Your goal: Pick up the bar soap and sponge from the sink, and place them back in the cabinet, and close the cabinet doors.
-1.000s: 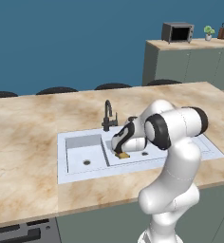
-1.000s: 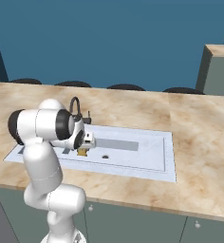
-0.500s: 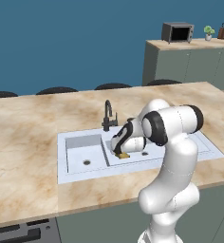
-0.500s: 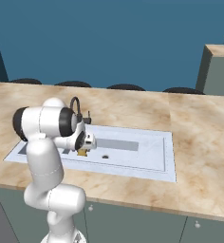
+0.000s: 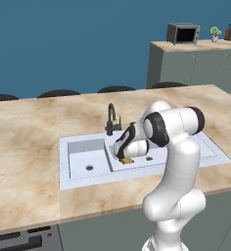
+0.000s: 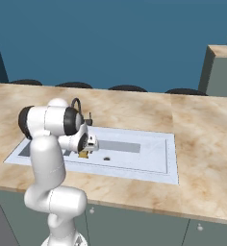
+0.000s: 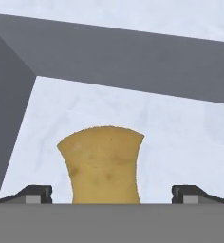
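Observation:
A mustard-yellow sponge (image 7: pixel 103 163) lies on the pale floor of the sink's (image 5: pixel 83 143) longer basin, close to the divider wall. My gripper (image 7: pixel 112 192) is down in that basin, right over the sponge, and it is open. Its two fingertips (image 7: pixel 35 193) stand wide apart with the sponge between them, touching neither. From the base, the sponge (image 5: pixel 127 160) peeks out under the gripper (image 5: pixel 124 156), and likewise the sponge (image 6: pixel 83 154) under the gripper (image 6: pixel 84 149). The bar soap is out of view; cabinet doors show below the counter.
A thin black faucet (image 5: pixel 111 118) rises just behind the hand. A grey basin wall (image 7: pixel 9 118) runs close on the left in the hand view. The marble counter (image 5: pixel 29 137) surrounds the sink. A microwave (image 5: pixel 182 33) sits on a far cabinet unit.
The arm's elbow has shifted only slightly. The hand stays low in the basin over the sponge, and the sponge has not moved.

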Controlling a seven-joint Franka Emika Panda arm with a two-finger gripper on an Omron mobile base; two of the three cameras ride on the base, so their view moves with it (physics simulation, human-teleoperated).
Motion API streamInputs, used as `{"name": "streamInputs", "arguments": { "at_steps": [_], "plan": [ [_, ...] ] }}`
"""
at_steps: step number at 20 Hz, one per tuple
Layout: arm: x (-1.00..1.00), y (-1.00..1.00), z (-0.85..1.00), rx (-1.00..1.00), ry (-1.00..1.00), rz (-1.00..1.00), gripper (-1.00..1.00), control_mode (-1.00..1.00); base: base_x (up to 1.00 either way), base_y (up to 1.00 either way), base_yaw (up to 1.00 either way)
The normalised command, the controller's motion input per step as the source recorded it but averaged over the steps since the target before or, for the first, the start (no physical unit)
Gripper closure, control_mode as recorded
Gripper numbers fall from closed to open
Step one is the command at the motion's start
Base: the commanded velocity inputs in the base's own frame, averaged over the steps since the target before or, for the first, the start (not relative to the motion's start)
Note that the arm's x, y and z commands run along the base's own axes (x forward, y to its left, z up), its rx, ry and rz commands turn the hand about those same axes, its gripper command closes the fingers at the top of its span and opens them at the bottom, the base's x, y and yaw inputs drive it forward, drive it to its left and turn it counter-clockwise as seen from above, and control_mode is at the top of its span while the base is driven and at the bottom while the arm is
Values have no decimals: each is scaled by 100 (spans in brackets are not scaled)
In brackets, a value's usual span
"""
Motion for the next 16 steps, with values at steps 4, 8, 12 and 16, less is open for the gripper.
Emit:
{"name": "streamInputs", "arguments": {
  "at_steps": [4, 8, 12, 16],
  "plan": [
    [13, 0, -14, 0, 0, 0, -100, -100, 0, 0, 0],
    [12, 3, -16, 0, 1, 0, -100, -100, 0, 0, 0],
    [12, 6, -15, 0, 1, 0, -100, -100, 0, 0, 0],
    [12, 6, -11, 0, 2, 0, -100, -100, 0, 0, 0]
  ]
}}
